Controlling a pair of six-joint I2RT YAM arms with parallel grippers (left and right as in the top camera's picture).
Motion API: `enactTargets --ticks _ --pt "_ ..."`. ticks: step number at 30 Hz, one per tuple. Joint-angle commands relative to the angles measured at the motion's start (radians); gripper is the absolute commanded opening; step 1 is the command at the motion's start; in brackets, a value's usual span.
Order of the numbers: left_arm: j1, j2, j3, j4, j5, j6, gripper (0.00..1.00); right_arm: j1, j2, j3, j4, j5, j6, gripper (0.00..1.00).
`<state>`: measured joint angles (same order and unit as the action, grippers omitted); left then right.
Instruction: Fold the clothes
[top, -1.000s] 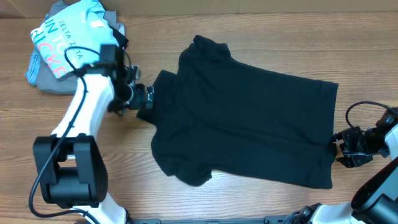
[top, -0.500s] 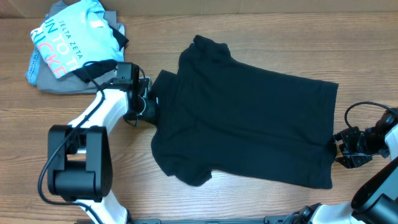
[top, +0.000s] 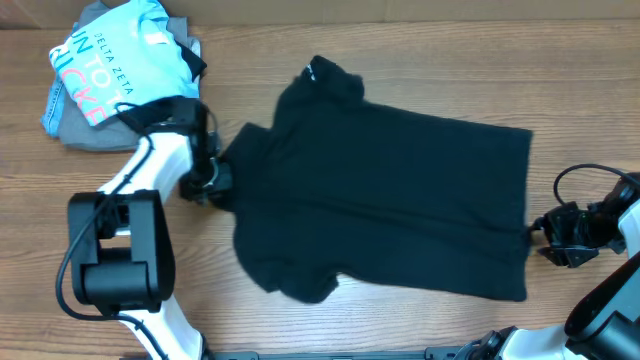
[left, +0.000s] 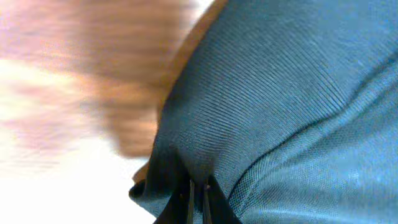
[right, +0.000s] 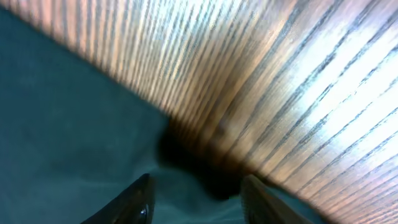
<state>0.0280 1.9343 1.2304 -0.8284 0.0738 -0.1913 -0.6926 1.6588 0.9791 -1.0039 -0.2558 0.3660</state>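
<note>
The left pincer (left: 198, 186) is clenched on a fold of the black T-shirt (top: 390, 200), with the knit bunched and drawn in between its closed tips. From overhead, this grip sits at the shirt's left edge. The right pincer (right: 196, 202) is released. Its two fingers stand apart and straddle the shirt's right-hand edge, where cloth meets bare wood. The shirt lies spread across the middle of the surface (top: 600, 100), rumpled near the left grip and flatter toward the right. In the far left corner a light blue shirt (top: 100, 60) with pink letters rests on a grey folded garment (top: 85, 135), near the left arm.
</note>
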Motion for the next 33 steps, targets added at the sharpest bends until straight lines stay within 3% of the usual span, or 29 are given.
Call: enactTargets --ticks 1,3,4,6,7,10,15,19,23,30,33 --pt "0.052 0.021 0.053 -0.038 -0.092 -0.032 0.04 -0.002 0.003 -0.011 0.004 -0.014 -0.002 0.45" --pt "0.063 0.010 0.076 -0.061 -0.113 -0.034 0.04 -0.001 0.003 -0.011 0.003 -0.024 -0.019 0.45" --pt "0.067 0.003 0.086 -0.066 -0.113 -0.033 0.09 -0.001 0.003 -0.011 0.001 -0.033 -0.028 0.45" --pt "0.069 -0.015 0.104 -0.077 -0.106 -0.032 0.39 0.000 0.003 -0.011 -0.010 -0.038 -0.031 0.45" --pt "0.069 -0.024 0.113 -0.080 -0.097 -0.027 0.49 0.002 0.003 -0.011 -0.016 -0.038 -0.032 0.46" --pt "0.068 -0.059 0.141 -0.088 0.005 0.058 0.62 0.011 0.003 -0.011 -0.016 -0.042 -0.045 0.50" --pt "0.067 -0.135 0.188 -0.143 0.145 0.156 0.64 0.060 0.004 -0.011 -0.001 -0.173 -0.167 0.56" --pt "0.058 -0.204 0.196 -0.216 0.228 0.223 0.65 0.130 0.004 -0.011 -0.040 -0.101 -0.153 0.61" --pt "0.044 -0.247 0.196 -0.338 0.233 0.282 0.65 0.164 0.003 -0.011 -0.055 0.009 -0.077 0.65" --pt "0.045 -0.301 0.196 -0.487 0.233 0.285 0.59 0.147 0.002 -0.011 -0.063 -0.092 -0.086 0.65" --pt "0.044 -0.333 0.196 -0.546 0.233 0.282 0.63 0.147 -0.006 -0.011 -0.087 -0.126 -0.113 0.66"
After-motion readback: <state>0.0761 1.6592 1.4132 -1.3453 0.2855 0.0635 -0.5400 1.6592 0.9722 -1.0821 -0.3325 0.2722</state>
